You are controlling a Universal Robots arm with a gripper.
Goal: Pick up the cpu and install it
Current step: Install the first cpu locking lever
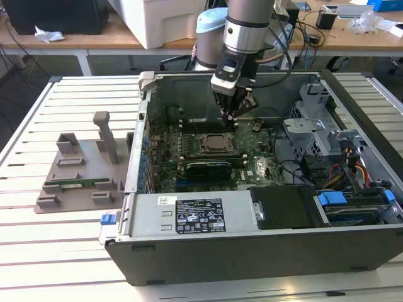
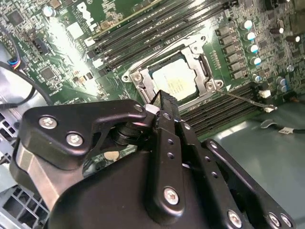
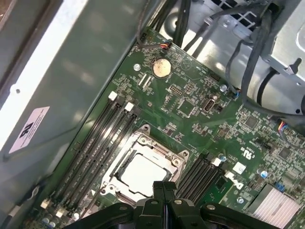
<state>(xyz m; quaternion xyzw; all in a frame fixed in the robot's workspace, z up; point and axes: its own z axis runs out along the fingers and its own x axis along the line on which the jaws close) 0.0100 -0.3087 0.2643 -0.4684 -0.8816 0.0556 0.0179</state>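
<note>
The cpu [image 1: 216, 143], a flat square chip with a pale silver top, lies in the socket of the green motherboard [image 1: 252, 165] inside the open computer case. A metal socket frame surrounds it in both wrist views, where the cpu [image 2: 176, 81] [image 3: 140, 172] shows bare. My gripper [image 1: 234, 116] hangs just above the socket's far edge, apart from the chip. Its black fingertips [image 2: 162, 101] [image 3: 164, 188] are pressed together with nothing between them.
The case walls [image 1: 145, 119] enclose the board. A black expansion card [image 1: 208, 168] lies in front of the socket, with the power supply [image 1: 195, 214] nearer still. Cables and a drive cage [image 1: 327, 145] fill the exterior view's right. A grey fixture [image 1: 79, 176] holding a green memory stick sits outside, to the left.
</note>
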